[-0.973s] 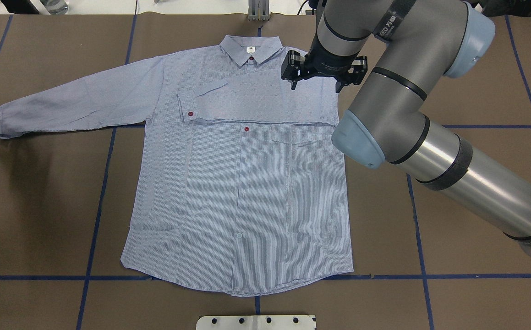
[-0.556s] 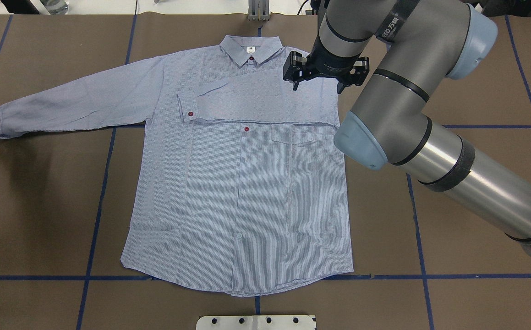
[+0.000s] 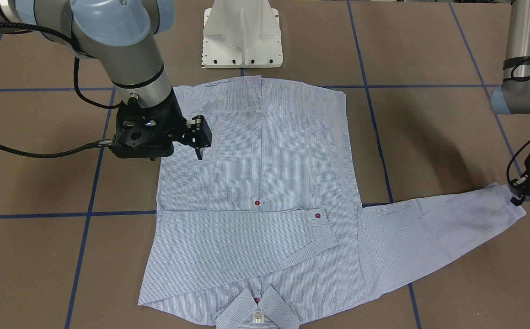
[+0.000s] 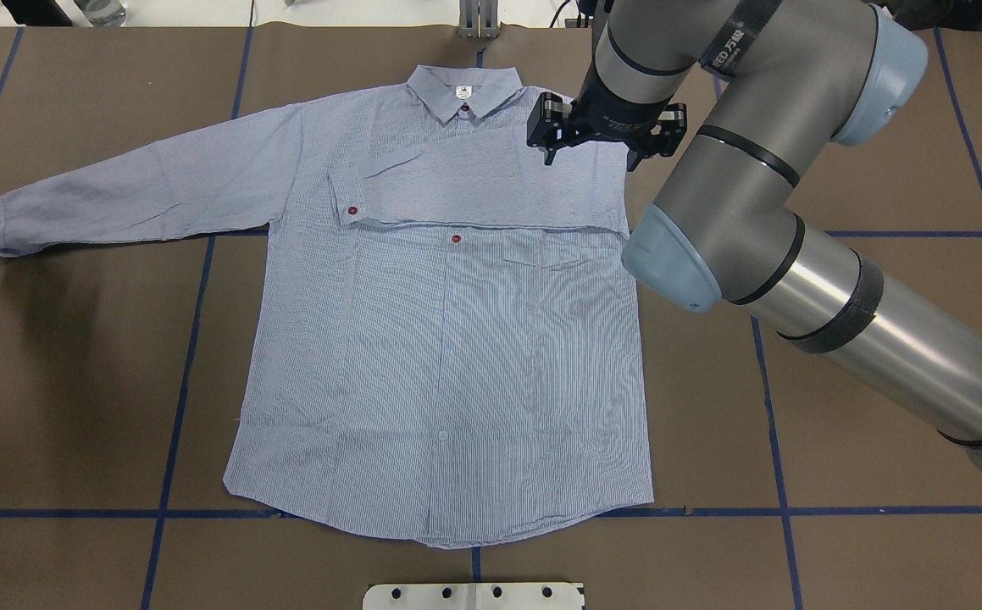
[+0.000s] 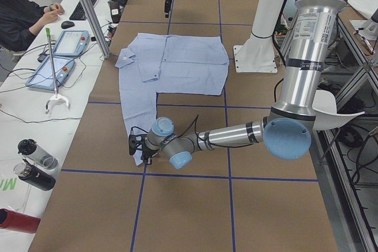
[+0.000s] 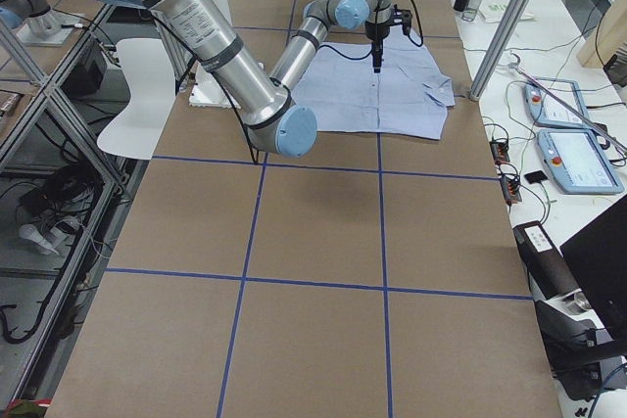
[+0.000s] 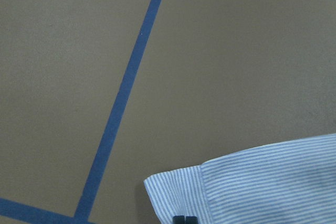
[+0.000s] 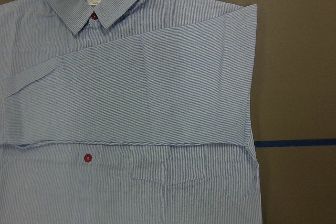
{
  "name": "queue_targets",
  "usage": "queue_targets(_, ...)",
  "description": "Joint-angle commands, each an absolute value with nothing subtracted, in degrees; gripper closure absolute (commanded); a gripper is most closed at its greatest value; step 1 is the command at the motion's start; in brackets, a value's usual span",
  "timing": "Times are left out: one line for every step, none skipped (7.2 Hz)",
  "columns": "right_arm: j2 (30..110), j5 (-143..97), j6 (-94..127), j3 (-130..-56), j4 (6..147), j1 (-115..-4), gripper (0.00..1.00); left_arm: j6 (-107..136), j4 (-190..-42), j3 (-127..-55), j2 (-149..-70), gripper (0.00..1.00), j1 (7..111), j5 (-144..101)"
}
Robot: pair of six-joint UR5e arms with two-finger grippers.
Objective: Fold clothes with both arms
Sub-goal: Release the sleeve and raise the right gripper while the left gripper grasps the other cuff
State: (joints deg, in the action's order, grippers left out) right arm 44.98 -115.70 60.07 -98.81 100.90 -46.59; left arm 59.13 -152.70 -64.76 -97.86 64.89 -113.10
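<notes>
Brown paper with blue tape lines covers the desk. Close to the robot's white base, the shirt lies flat with its front side up. Its bottom edge is nearest to the robot.

Farther up, the folded sleeve lies across the chest. Its end, with a red button, rests well past the middle of the shirt. The right claw hangs over the shoulder where that fold starts. Its two fingers are wide apart and hold nothing.

The other sleeve is not folded yet. It lies stretched far out to the side on the desk. At its very end, the left claw is pinched tight on the cuff.

Farthest from the robot sits the collar, lying flat, with its little white tag showing.

I think the job has only just started. One sleeve is in. The other sleeve has to come across the chest too, and the left claw looks ready to bring it. After that, the sides and the bottom half need folding to make a neat, small pile.
</notes>
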Motion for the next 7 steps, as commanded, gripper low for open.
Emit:
queue_targets(45.3,-116.2,60.0,-99.3,100.9,-46.9,0.0,59.2,-149.6,-69.0,-97.9,1.0,66.7,-119.0)
queue_targets(46.6,-116.2,60.0,-100.9,101.3,-47.4,0.0,59.2,-144.5,-73.3,-98.2,1.0,69.5,-120.5)
queue_targets(51.7,-116.3,59.9,-105.3,101.4,-47.4,0.0,59.2,-136.8,-79.8,-98.5,1.0,70.0,-120.8)
queue_targets(56.2,-116.4,59.7,-108.4,101.4,-47.5,0.0,59.2,-127.9,-86.6,-99.8,1.0,70.0,-121.7)
queue_targets(59.1,-116.4,57.7,-109.5,101.6,-48.7,0.0,59.5,-117.0,-91.7,-104.1,1.0,70.0,-121.6)
queue_targets(61.1,-116.3,53.8,-110.4,103.9,-49.4,0.0,62.2,-107.2,-94.1,-110.7,1.0,69.9,-121.6)
queue_targets(64.0,-116.0,48.7,-113.0,107.5,-49.7,0.0,67.3,-101.7,-94.4,-116.9,1.0,69.4,-121.7)
